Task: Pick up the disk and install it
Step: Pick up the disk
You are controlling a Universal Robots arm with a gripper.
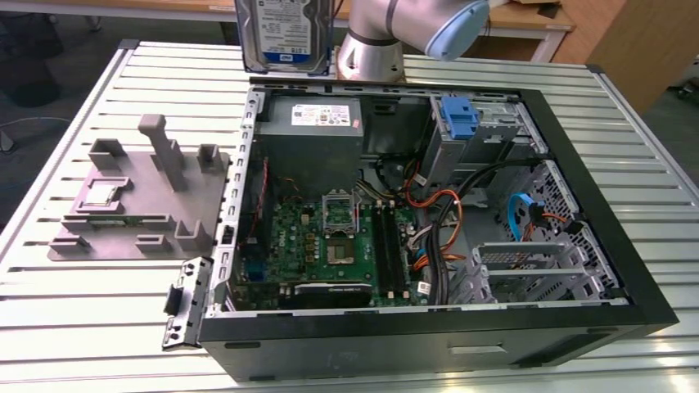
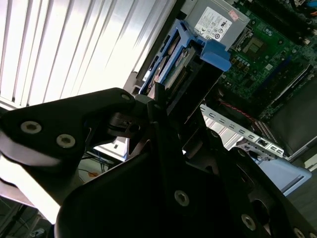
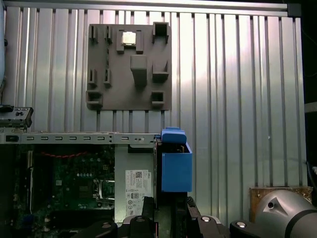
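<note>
1 gripper [image 2: 166,106], black, is closed on 1 disk [image 1: 281,29], clamping it at 1 end. In both wrist views the blue carrier frame projects out beyond the fingers.

Position of the disk: in the exterior view it is held on edge in the air, label face to the camera, above the far edge of the table [image 1: 87,327]. It sits just to the exterior view's left of the 1 silver arm [image 1: 404,33] and is clear of the computer case [image 1: 437,336]. It is not seated in any bay.

Below it, 1 open computer case lies on its side on the slatted metal table. Contents noted:
- 1 grey power supply box [image 1: 311,135] with a white sticker, in the far corner nearest the disk.
- 1 green motherboard [image 1: 327,246], in the middle of the case floor.
- 1 bare blue bracket [image 1: 461,121], standing in the drive cage at the far end toward the exterior view's right.

Outside the case, at the exterior view's left, 1 grey fixture plate [image 1: 120,213] with raised blocks lies flat on the table, just beside the case wall. 1 small square chip [image 3: 129,38] rests in a recess of that plate, as seen in the first wrist view.
</note>
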